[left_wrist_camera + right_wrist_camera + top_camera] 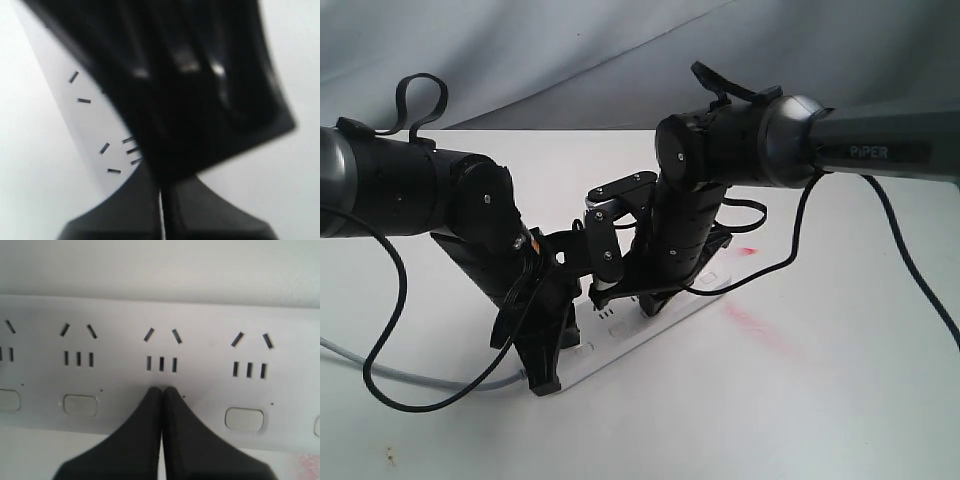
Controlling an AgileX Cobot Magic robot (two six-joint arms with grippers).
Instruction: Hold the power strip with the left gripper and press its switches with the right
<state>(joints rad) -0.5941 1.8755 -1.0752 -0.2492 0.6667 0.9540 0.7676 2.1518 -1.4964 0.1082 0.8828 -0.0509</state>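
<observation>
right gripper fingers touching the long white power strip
Cannot tell. In the right wrist view the right gripper's shut black fingers end over the long white plastic power strip, but neither contact nor gap shows; the exterior view hides the tips.

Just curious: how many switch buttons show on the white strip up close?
4 switches: two whole, two cut off at opposite picture edges; the shut end effector probably hides a fifth.

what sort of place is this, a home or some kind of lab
Most likely a robotics lab or test bench: a robot arm lettered PiPER works over a plain white table, a grey cloth backdrop hangs behind, and a power strip is the test piece.
</observation>
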